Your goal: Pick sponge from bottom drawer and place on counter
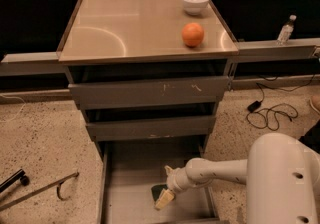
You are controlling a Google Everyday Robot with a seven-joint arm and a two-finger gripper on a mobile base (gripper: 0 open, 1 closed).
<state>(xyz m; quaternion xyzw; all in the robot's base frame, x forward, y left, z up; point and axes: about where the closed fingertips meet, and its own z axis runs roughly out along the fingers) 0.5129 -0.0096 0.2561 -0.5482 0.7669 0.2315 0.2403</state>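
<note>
The bottom drawer (127, 168) is pulled out, a shallow grey tray with a flat floor. The dark green sponge (157, 191) lies on its floor near the front, partly covered by my gripper. My gripper (163, 187) reaches into the drawer from the right, low over the sponge, its two pale fingers spread apart. One finger (164, 199) rests against the sponge's right edge and the other points toward the back. The counter (130, 28) is the beige cabinet top above, with a faint arc mark at its left.
An orange ball (193, 34) and a white bowl (195, 2) sit at the counter's right. The two upper drawers (147, 93) stand slightly open. A metal rod (37, 190) lies on the floor at left, cables (270, 115) at right. My white arm body (282, 183) fills the lower right.
</note>
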